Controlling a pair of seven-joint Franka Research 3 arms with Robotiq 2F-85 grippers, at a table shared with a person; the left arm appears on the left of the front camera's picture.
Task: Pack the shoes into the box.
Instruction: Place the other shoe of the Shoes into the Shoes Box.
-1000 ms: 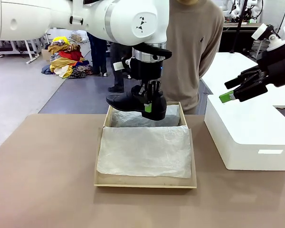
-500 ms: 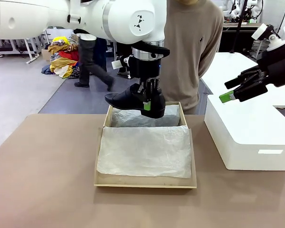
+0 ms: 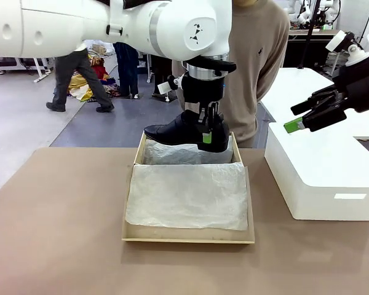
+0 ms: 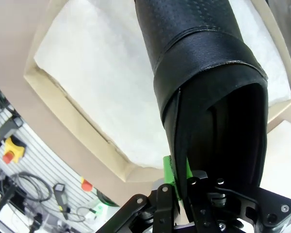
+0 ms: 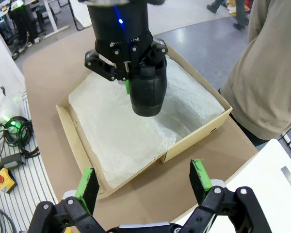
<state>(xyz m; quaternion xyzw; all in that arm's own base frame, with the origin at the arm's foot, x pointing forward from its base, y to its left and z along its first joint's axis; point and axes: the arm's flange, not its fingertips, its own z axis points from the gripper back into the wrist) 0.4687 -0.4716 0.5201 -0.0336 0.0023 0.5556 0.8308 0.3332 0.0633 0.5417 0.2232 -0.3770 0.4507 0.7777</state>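
From my station, the left gripper [image 3: 206,134] hangs straight down over the far end of the box [image 3: 128,206], and its fingers are clamped on a shoe [image 3: 178,131]. The grip is at the heel end. In the left wrist view a green pad [image 4: 168,169] presses the outside of the shoe's [image 4: 203,63] back collar, with the opening of the shoe just to the other side of it. The rest of the glossy upper runs away from the fingers, so the toe points to picture left in the front view and the heel sits directly under the wrist.

The shoe is over the crinkled tissue paper [image 3: 184,196] that lines the box, towards the person's [image 3: 261,55] side. I cannot tell whether the sole touches the paper. The box lies flat on the brown table [image 3: 55,239], its lid open.

Further right stands a white box [image 3: 320,178], apart from the cardboard one. Above its far corner the right gripper [image 3: 293,118] hovers with its fingers spread wide and nothing between them. Its own camera looks between the two pads [image 5: 87,184] down at the shoe [image 5: 148,92] and the open box [image 5: 70,127].
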